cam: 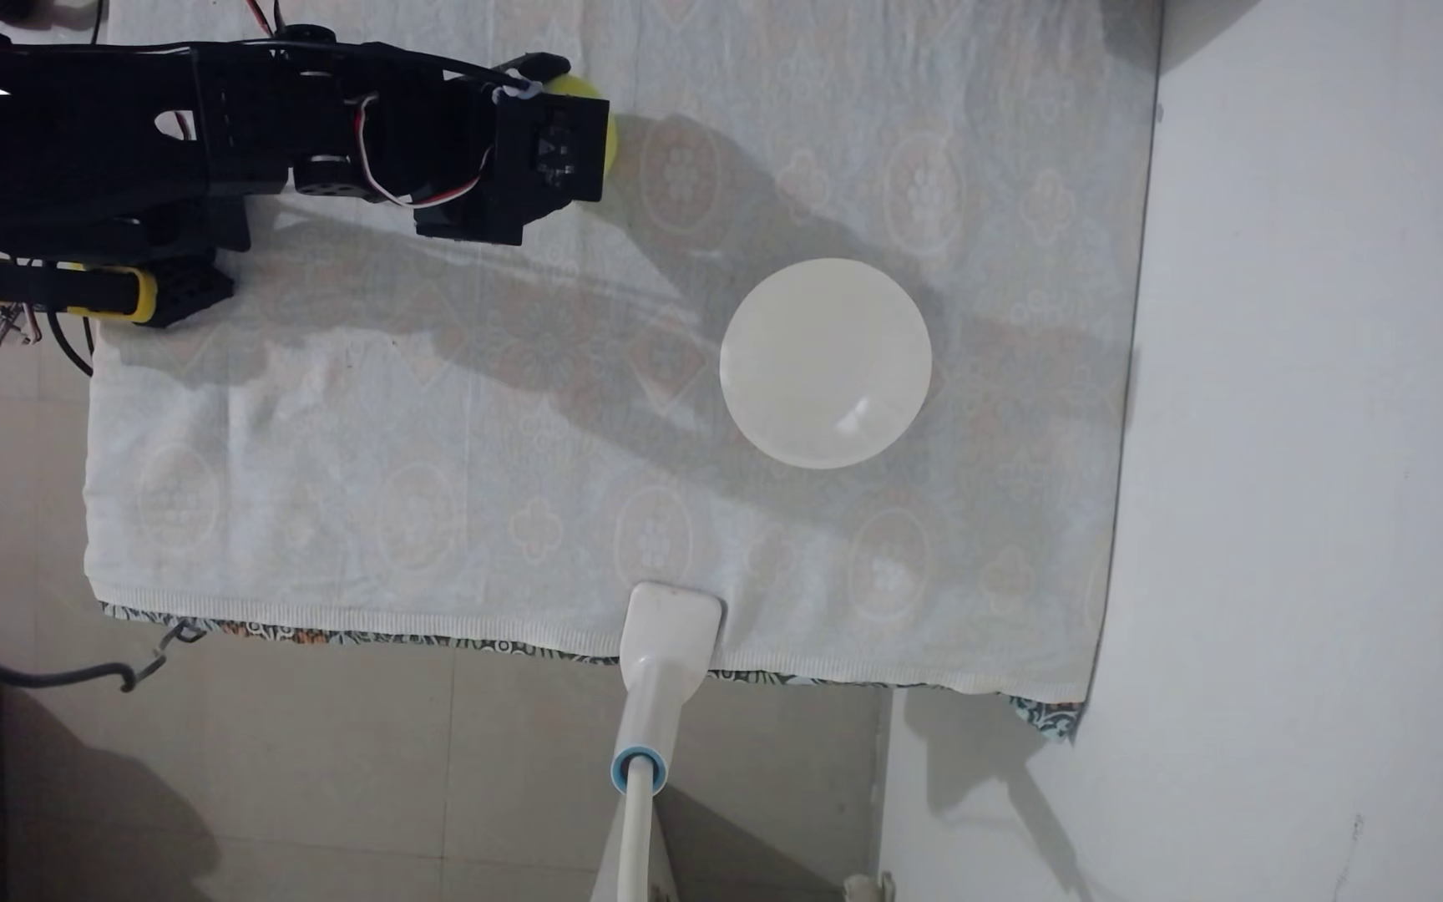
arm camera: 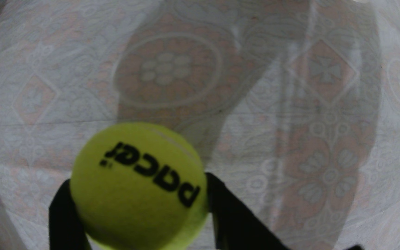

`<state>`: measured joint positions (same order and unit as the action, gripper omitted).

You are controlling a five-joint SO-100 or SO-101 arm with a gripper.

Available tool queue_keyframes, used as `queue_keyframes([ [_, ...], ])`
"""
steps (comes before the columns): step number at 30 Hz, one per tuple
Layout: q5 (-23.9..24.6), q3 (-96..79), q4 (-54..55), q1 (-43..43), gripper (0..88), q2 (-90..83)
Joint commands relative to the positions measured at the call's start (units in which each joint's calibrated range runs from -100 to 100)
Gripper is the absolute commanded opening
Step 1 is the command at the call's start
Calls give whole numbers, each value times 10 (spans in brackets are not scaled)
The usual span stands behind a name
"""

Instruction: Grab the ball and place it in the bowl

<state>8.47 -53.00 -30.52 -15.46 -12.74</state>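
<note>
The black two-finger gripper (arm camera: 139, 190) clamps the fuzzy yellow-green tennis ball (arm camera: 137, 185) from both sides (apparently lifted off the patterned cloth (cam: 458, 486)) near the cloth's top edge in the fixed view, well apart from the round white bowl (cam: 825, 362), which waits mid-cloth toward the right edge.

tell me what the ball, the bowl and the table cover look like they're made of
The ball: fuzzy yellow-green felt with a matte nap, a white seam and black printed lettering, probably over rubber. The bowl: smooth white, slightly translucent, so likely thin plastic or foam; the fixed view is too washed out to say. The table cover: pale woven cloth with a faint flower pattern and a ribbed hem.
</note>
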Motion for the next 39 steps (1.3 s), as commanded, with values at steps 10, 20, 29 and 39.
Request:
queue_keyframes([
  [10, -14, 4, -51, -1, 210, -58],
  [20, -29, 48, -134, 21, 216, -165],
  [29, -69, 93, -176, 112, 231, -245],
  [39, -105, 184, -237, 211, 223, -279],
])
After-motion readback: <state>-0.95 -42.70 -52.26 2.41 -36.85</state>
